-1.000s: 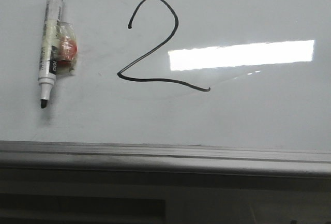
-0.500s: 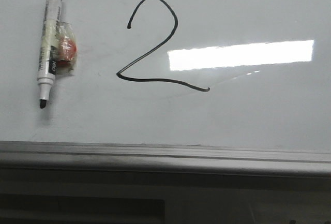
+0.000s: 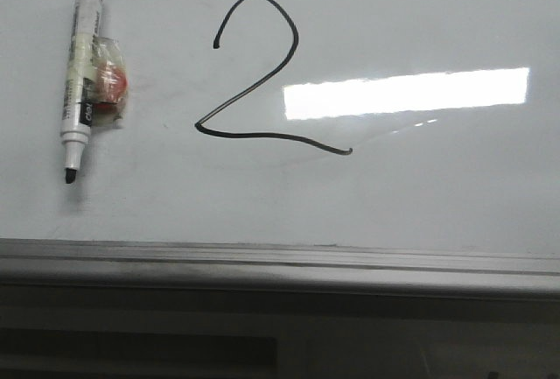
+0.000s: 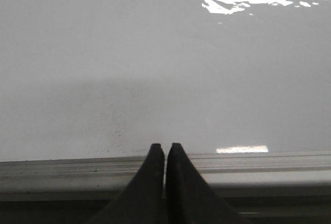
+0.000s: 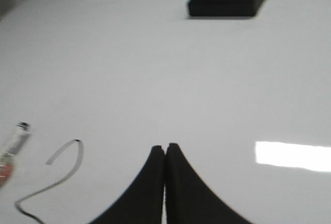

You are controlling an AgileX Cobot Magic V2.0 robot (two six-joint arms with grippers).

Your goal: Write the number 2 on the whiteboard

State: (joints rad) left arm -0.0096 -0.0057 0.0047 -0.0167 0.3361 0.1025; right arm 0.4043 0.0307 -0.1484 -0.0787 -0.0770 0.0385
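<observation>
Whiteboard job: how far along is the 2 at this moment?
Done: the number 2 stands complete on the whiteboard, and the marker lies uncapped beside it. In hand: nothing; the left gripper and right gripper are shut and empty. Left: seemingly nothing.

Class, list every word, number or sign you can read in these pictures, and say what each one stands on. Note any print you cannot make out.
"2": the number 2, hand-drawn in black marker line on the whiteboard.
Print on the barrel label of the marker lying on the board: too small and blurred to read.
The two dark blocks in the right wrist view: no readable text.
</observation>
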